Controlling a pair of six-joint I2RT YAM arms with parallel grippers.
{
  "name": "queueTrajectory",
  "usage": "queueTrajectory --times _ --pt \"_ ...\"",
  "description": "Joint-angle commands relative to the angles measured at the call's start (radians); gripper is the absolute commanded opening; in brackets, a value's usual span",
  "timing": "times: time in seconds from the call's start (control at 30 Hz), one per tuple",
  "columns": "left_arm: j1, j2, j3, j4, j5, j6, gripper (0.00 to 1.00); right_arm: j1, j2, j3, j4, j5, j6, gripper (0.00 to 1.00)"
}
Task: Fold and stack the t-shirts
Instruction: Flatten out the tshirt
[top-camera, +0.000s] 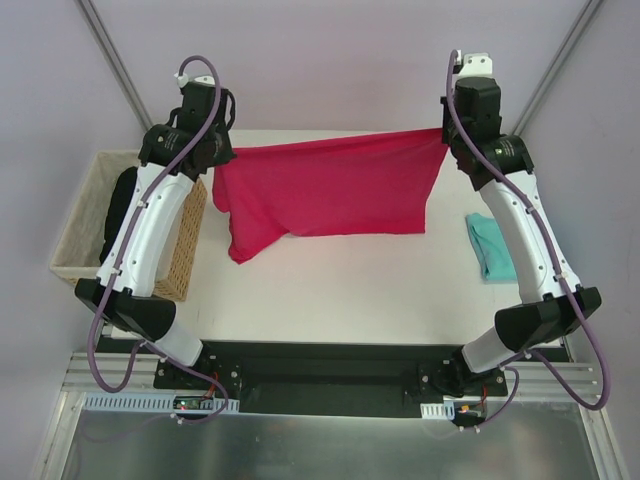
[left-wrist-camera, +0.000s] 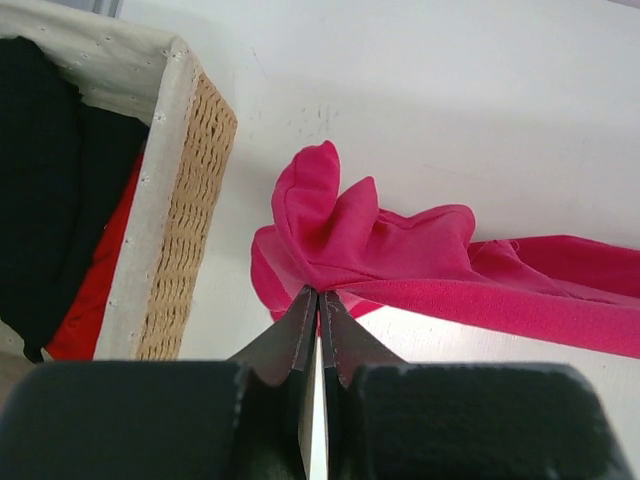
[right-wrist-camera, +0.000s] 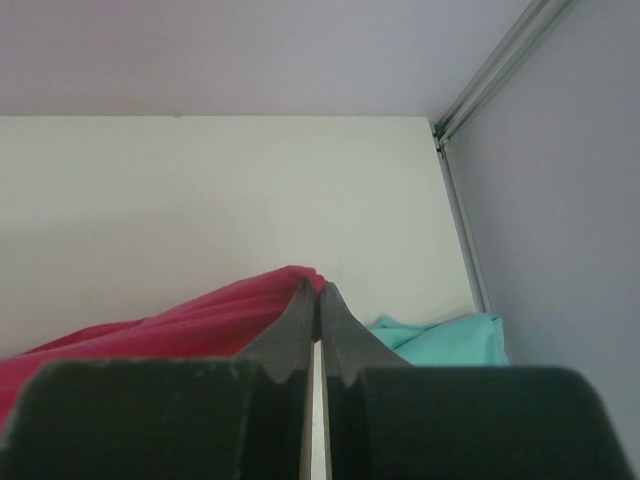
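The crimson-pink t-shirt (top-camera: 325, 190) hangs stretched in the air between both arms over the far half of the table, its lower left corner drooping lowest. My left gripper (top-camera: 222, 152) is shut on the shirt's left top corner; in the left wrist view the cloth (left-wrist-camera: 400, 260) bunches just beyond the pinched gripper (left-wrist-camera: 319, 293). My right gripper (top-camera: 447, 135) is shut on the right top corner, and the right wrist view shows red cloth (right-wrist-camera: 170, 325) at the gripper tips (right-wrist-camera: 318, 288). The teal t-shirt (top-camera: 490, 247) lies folded on the table at the right, partly hidden by the right arm, also teal t-shirt (right-wrist-camera: 440, 340).
A woven wicker basket (top-camera: 185, 240) stands at the table's left edge, holding black and red cloth (left-wrist-camera: 60, 200). The white table (top-camera: 340, 290) runs to purple walls behind and at the sides; a metal rail (right-wrist-camera: 470, 90) marks the far right corner.
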Motion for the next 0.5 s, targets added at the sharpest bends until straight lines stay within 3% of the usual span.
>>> queueTrajectory --times 0.0,0.27,0.47 --pt "0.014 -0.083 -0.026 -0.013 0.001 -0.019 0.0 -0.007 -0.079 -0.065 -0.005 0.014 0.066 0.01" --pt "0.014 -0.116 -0.089 -0.052 0.009 -0.035 0.0 -0.001 -0.162 -0.248 -0.009 0.025 0.117 0.01" --pt "0.014 -0.039 -0.002 -0.05 0.036 -0.032 0.0 -0.001 -0.094 -0.161 -0.009 0.029 0.095 0.01"
